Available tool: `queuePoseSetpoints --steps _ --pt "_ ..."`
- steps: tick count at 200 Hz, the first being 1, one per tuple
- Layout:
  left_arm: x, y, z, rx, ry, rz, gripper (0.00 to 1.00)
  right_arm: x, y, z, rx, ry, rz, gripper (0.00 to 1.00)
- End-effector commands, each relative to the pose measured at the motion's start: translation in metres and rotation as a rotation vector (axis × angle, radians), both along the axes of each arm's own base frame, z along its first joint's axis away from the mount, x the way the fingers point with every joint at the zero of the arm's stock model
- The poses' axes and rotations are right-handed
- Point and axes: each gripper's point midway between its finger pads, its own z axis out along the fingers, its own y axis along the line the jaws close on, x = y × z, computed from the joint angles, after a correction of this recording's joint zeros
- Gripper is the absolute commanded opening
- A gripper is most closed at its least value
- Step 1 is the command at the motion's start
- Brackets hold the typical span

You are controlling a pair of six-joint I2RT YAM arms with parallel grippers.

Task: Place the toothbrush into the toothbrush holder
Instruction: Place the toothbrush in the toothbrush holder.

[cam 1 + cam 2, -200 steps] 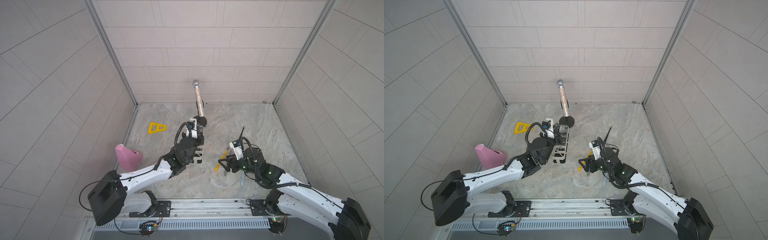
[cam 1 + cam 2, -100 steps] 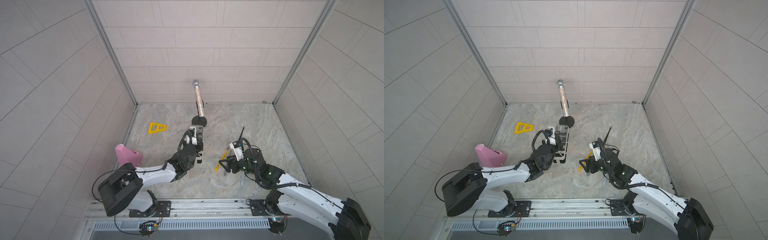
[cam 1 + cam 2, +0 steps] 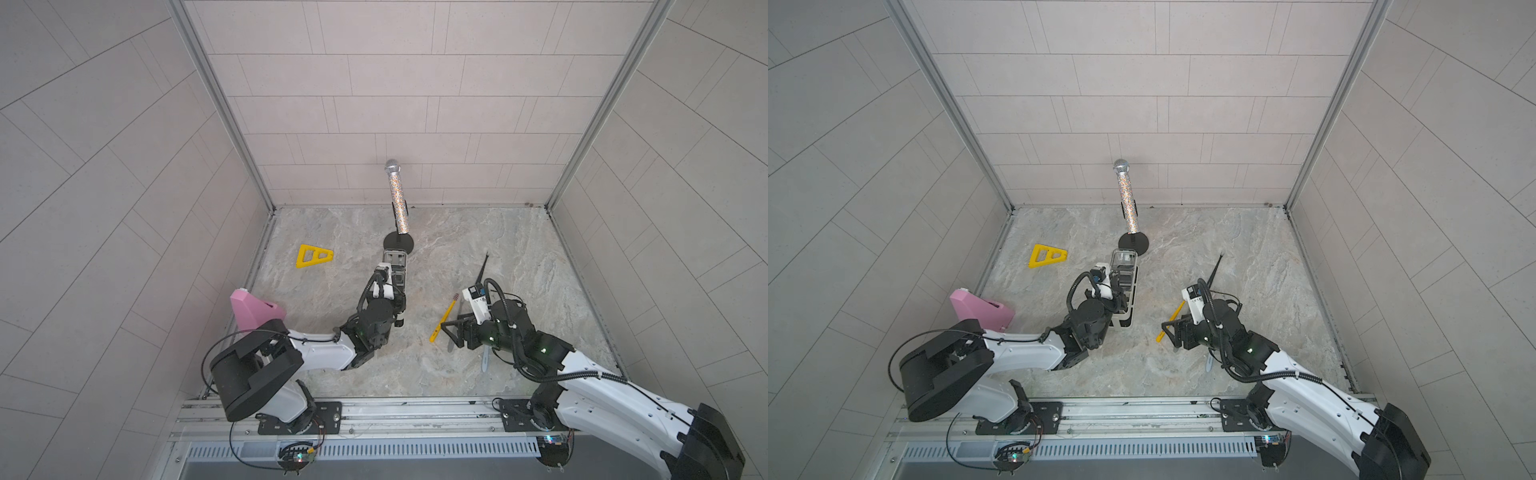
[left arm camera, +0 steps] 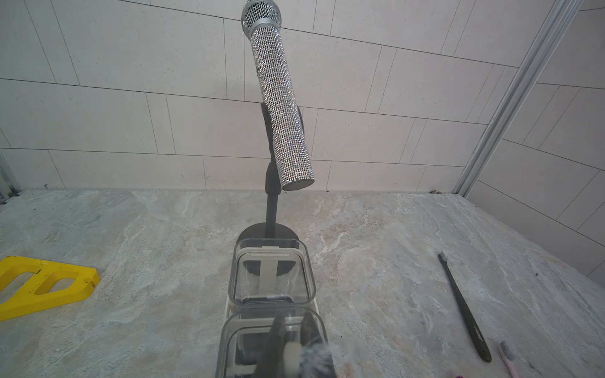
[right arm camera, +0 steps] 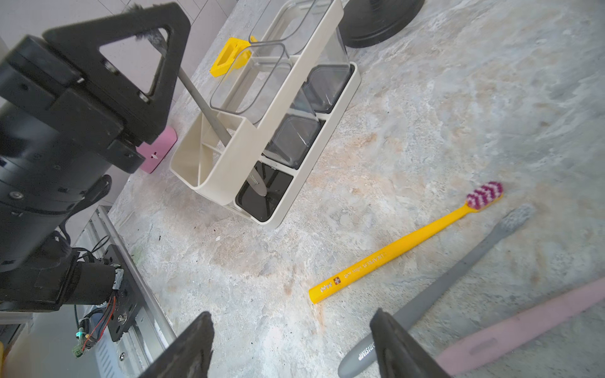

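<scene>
The left gripper [image 4: 293,327] is clamped on the grey toothbrush [image 5: 203,104] at its fuzzy head. The slim matte handle slants into the toothbrush holder [image 5: 248,140], a cream frame with clear square cups. Only the right wrist view shows it entering the cupless end section. Beside the holder, the right gripper [image 5: 291,319] gapes near a yellow toothbrush [image 5: 393,255]. A second ago the left gripper sat further along the holder.
</scene>
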Motion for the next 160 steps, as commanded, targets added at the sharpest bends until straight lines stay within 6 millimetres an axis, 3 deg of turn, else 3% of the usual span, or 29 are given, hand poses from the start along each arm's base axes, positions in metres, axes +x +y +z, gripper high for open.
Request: queuePoseSetpoints --steps 1,63,104,126,160 --pt "-0.002 0.003 0.001 -0.026 -0.013 0.013 0.15 0.000 -0.005 -0.003 -0.020 -0.005 -0.011 0.78" --pt "-0.009 0.011 0.009 -0.031 -0.008 0.030 0.63 -0.001 -0.007 -0.001 -0.027 -0.007 -0.016 0.78" --pt "-0.010 0.010 0.022 -0.001 0.019 0.024 0.86 -0.001 -0.014 0.004 -0.055 0.002 -0.043 0.79" --pt "-0.014 0.016 0.037 -0.024 0.034 0.028 0.91 -0.001 -0.020 -0.001 -0.112 0.063 -0.069 0.80" --pt "-0.030 0.029 0.066 -0.093 0.087 -0.005 0.93 -0.007 -0.031 -0.039 -0.277 0.269 -0.102 0.80"
